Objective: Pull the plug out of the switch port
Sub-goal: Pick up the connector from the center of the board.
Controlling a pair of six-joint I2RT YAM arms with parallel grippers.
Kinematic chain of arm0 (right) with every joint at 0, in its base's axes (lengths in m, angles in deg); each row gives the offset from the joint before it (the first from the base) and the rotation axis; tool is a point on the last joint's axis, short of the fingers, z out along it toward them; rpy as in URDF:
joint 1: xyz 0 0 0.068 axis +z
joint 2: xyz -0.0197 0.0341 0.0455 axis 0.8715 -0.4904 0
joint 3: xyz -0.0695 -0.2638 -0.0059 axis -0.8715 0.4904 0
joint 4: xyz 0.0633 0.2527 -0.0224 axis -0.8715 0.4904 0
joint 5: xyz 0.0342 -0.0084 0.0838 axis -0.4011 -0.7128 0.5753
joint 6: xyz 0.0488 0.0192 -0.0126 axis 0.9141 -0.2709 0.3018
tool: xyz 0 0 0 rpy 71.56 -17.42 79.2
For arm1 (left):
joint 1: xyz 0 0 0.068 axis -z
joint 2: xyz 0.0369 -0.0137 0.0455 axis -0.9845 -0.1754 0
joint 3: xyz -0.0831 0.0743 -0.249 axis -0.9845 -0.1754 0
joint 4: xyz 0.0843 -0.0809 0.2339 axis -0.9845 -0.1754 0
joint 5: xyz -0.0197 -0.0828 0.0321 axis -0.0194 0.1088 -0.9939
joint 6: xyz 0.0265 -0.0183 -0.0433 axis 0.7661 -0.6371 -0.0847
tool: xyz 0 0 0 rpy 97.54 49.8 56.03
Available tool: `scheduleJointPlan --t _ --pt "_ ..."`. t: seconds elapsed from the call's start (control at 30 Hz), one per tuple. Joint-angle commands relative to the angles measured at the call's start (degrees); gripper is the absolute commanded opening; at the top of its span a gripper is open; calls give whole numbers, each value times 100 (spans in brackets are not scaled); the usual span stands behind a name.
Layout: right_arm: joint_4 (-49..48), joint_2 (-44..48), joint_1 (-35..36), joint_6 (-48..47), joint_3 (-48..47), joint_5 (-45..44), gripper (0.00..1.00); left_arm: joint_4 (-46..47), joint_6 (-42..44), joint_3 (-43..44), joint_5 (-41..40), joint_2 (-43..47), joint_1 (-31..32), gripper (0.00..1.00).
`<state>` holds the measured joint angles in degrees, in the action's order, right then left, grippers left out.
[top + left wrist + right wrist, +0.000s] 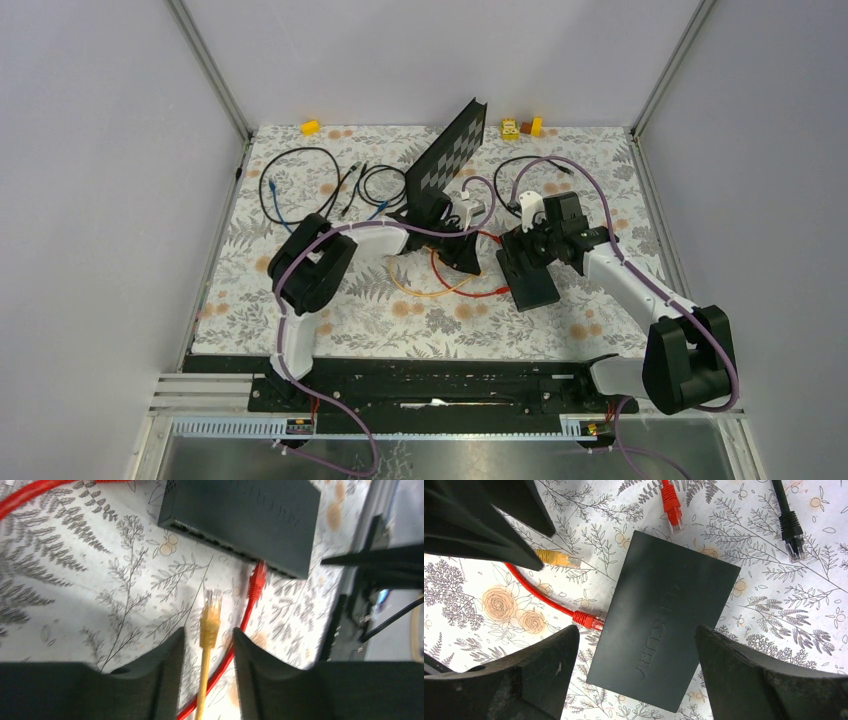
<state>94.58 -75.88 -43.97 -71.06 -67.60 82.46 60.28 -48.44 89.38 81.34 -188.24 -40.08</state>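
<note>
Left gripper [208,640] gaping around loose yellow plug [212,602]; right gripper [636,640] spread wide over switch [664,610], prob to brace it; red plug [258,577] sits in port

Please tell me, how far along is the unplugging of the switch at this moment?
Looks partly done: a yellow plug lies free of the switch, inside the open left gripper. In hand: nothing is gripped; the right gripper hovers open above the switch. Left: one red plug appears seated in a port on the switch's edge, so it probably needs pulling.
</note>
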Motion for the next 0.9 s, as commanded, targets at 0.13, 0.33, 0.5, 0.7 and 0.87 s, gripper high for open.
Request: scheduleJointPlan --t 0.13,0.33,0.5,0.7,0.87 --pt "58 212 -41 -109 -88 90 93 -921 1207 -464 -982 1280 -71 70" --pt "85 377 -51 -165 -75 9 93 -1871 1809 -812 -2268 1949 -531 73" --pt "87 491 -50 -220 -49 -54 93 -2698 2428 -1061 -3196 2219 -900 73" --pt "87 462 -49 -276 -29 -38 93 -2806 2259 -1374 -3141 2227 -1455 73" --pt "87 472 -49 -284 -2 -90 93 -2819 1981 -1257 -2743 1895 -1582 73"
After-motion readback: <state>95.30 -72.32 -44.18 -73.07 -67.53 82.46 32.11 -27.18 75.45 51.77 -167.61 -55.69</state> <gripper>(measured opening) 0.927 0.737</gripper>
